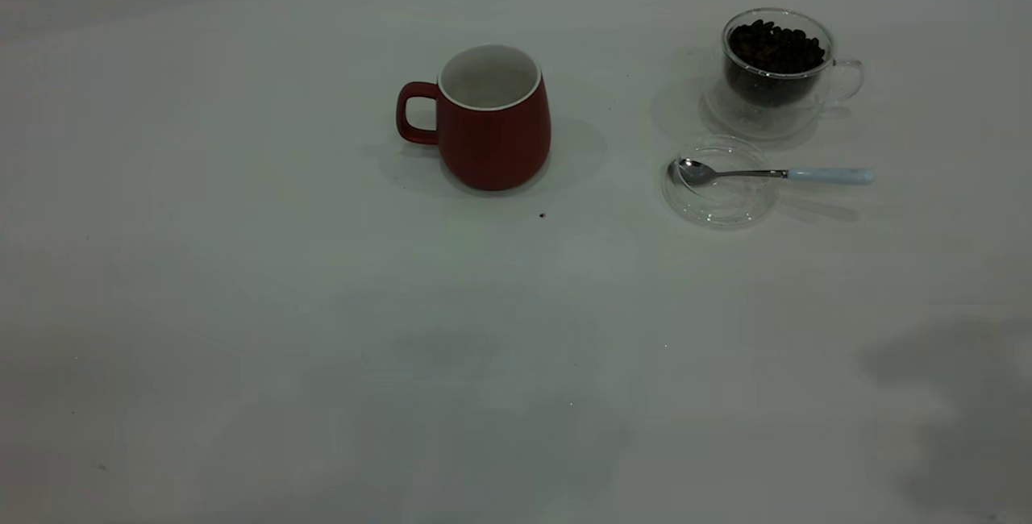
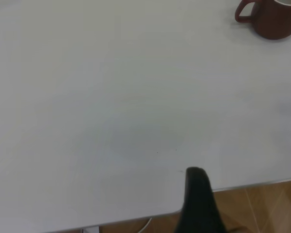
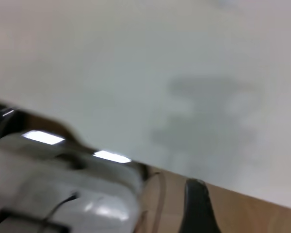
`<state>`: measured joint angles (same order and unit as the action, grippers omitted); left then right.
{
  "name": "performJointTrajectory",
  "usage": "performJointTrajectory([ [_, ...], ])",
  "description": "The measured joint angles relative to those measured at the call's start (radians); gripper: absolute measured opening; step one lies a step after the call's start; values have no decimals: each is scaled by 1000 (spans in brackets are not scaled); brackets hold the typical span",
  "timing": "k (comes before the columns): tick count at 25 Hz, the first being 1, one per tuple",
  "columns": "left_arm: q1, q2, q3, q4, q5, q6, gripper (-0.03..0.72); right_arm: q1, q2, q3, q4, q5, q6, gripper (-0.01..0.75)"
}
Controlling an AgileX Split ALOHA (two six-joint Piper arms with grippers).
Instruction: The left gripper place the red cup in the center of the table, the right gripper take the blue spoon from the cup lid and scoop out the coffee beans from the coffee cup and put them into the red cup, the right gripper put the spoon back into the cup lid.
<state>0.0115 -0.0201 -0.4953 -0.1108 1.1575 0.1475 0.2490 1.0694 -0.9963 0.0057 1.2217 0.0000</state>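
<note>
Far from both sets of fingers, the red cup [image 1: 492, 117] stands mid-counter [image 1: 242, 306]; blue spoon [image 1: 774, 174] lies across the cup lid [image 1: 720, 200] beside the coffee cup [image 1: 776, 72]. Whether either gripper's fingers are spread, I cannot tell.

White table [image 1: 322, 330] fills the scene, soft shadows across it; wooden floor [image 2: 262, 204] visible beyond its edge.

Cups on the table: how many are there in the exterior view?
2. The red cup stands near the table's centre, seemingly empty. The glass coffee cup, full of coffee beans, stands to its right, behind the cup lid holding the blue spoon.
</note>
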Motion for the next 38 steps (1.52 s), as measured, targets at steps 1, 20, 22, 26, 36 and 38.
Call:
performJointTrajectory([
  [1,0,0,0,0,0,0,587,0,-37,25,-40,1,24,565],
  [20,0,0,0,0,0,0,587,-124,-666,525,-141,-108,75,565],
  [22,0,0,0,0,0,0,587,-135,-688,526,-141,-108,75,565],
  [26,0,0,0,0,0,0,587,-148,-733,527,-140,-108,75,565],
  [36,0,0,0,0,0,0,587,-300,-1060,527,-139,-100,75,565],
  [38,0,0,0,0,0,0,587,-304,-1084,527,-140,-92,75,565],
])
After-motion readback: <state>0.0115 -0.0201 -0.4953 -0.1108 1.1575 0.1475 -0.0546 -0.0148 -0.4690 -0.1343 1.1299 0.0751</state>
